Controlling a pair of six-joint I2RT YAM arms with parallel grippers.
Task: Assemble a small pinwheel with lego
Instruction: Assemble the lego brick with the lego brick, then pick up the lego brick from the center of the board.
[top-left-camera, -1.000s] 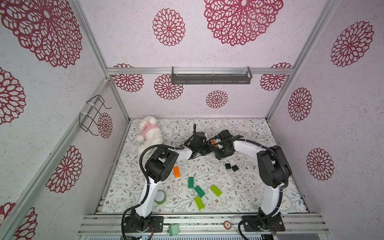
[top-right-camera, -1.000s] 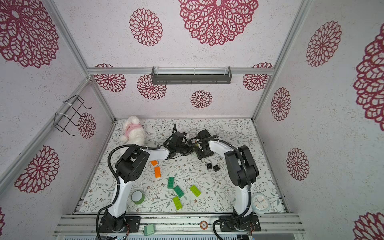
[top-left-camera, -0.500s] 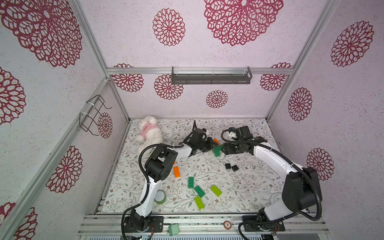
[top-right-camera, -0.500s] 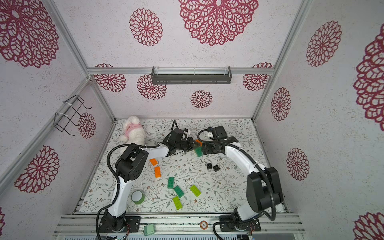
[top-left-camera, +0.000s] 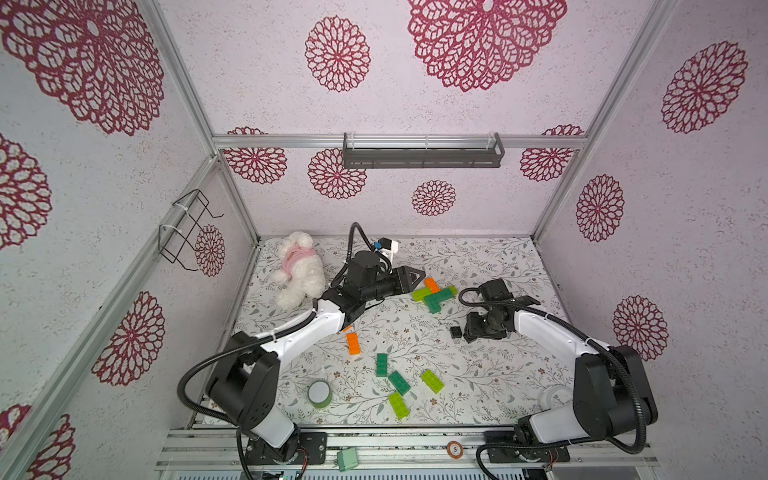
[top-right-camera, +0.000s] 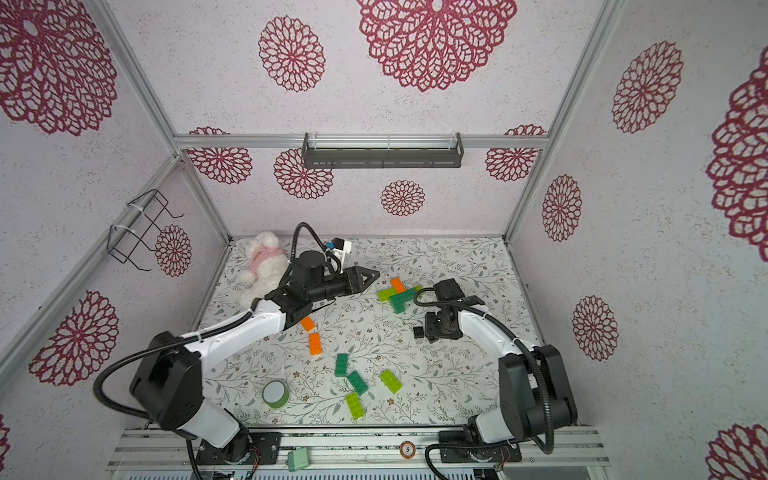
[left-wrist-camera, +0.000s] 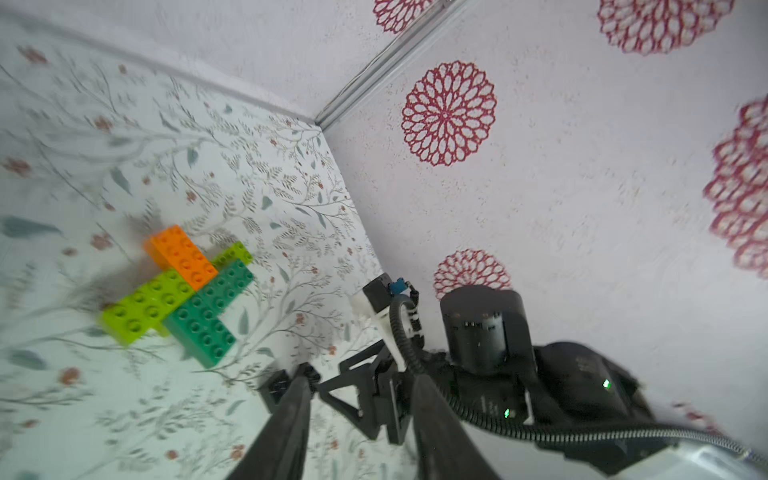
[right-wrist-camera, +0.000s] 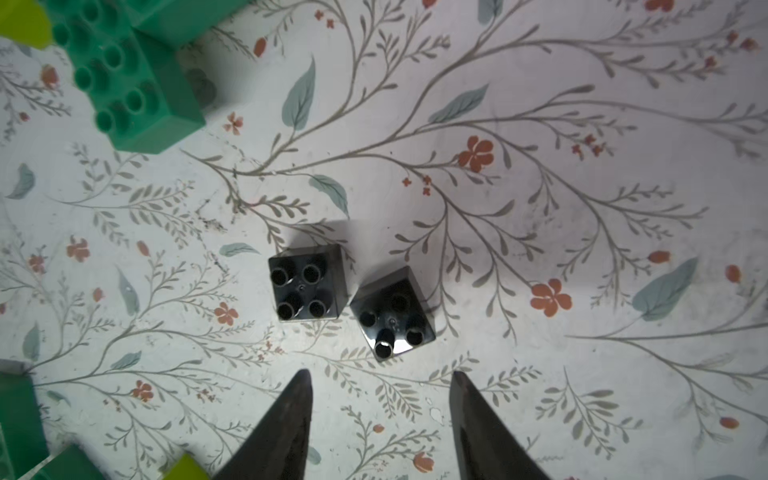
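Note:
A joined lego cross of orange, lime and dark green bricks lies on the floral table toward the back. My left gripper stands open just left of the cross, holding nothing. My right gripper hangs open over two small black bricks, apart from both. In both top views only one black brick shows; the right gripper hides the second.
Loose bricks lie nearer the front: orange, dark green and lime. A green tape roll stands front left. A white plush toy sits at the back left. A mint box rests on the front rail.
Both grippers were together at the lego cross. The left gripper has opened and the cross now lies on the table. The right arm swung away right and rose a little, to over the black bricks.

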